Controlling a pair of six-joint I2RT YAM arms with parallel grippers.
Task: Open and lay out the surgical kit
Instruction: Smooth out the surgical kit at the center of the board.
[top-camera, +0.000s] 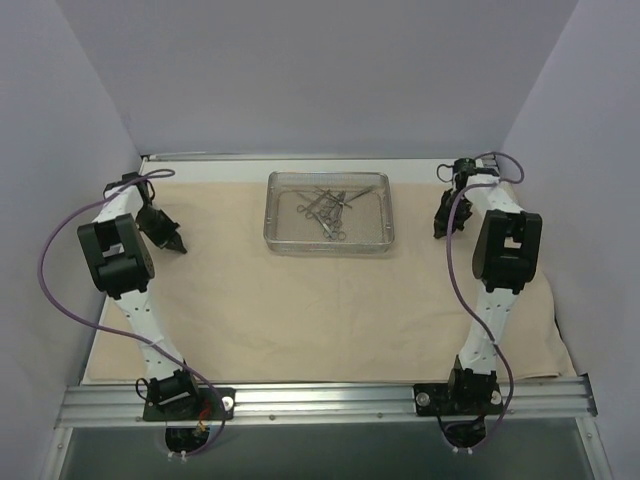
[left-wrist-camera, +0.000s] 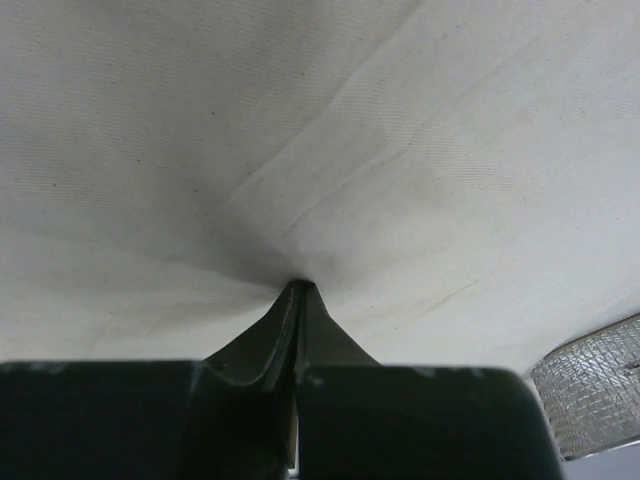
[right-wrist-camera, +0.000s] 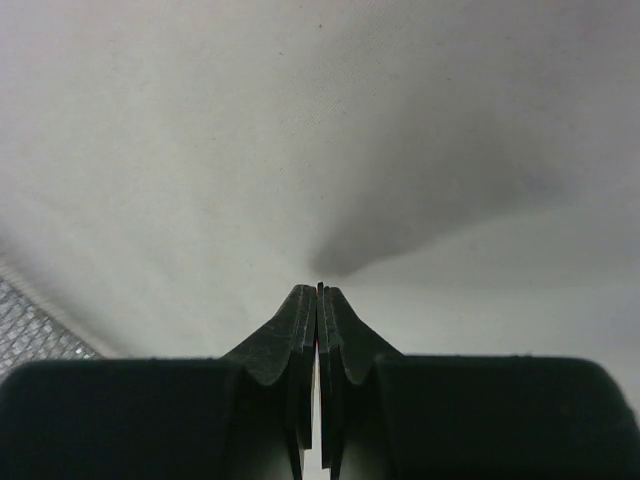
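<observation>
The beige cloth wrap (top-camera: 300, 310) lies spread flat over the table. On it at the back middle stands the silver wire-mesh tray (top-camera: 269, 215), with several steel scissors and forceps (top-camera: 325, 210) heaped inside. My left gripper (top-camera: 180, 247) is down on the cloth left of the tray. In the left wrist view it (left-wrist-camera: 300, 285) is shut, with creases of the cloth (left-wrist-camera: 400, 170) running in to its tips. My right gripper (top-camera: 438, 232) hangs right of the tray. Its jaws (right-wrist-camera: 319, 287) are nearly shut, just above the cloth (right-wrist-camera: 300, 130), casting a shadow.
A corner of the mesh tray (left-wrist-camera: 595, 395) shows at the lower right of the left wrist view, and another corner of the tray (right-wrist-camera: 30, 335) at the lower left of the right wrist view. Grey walls close in the table on three sides. An aluminium rail (top-camera: 320, 400) runs along the near edge.
</observation>
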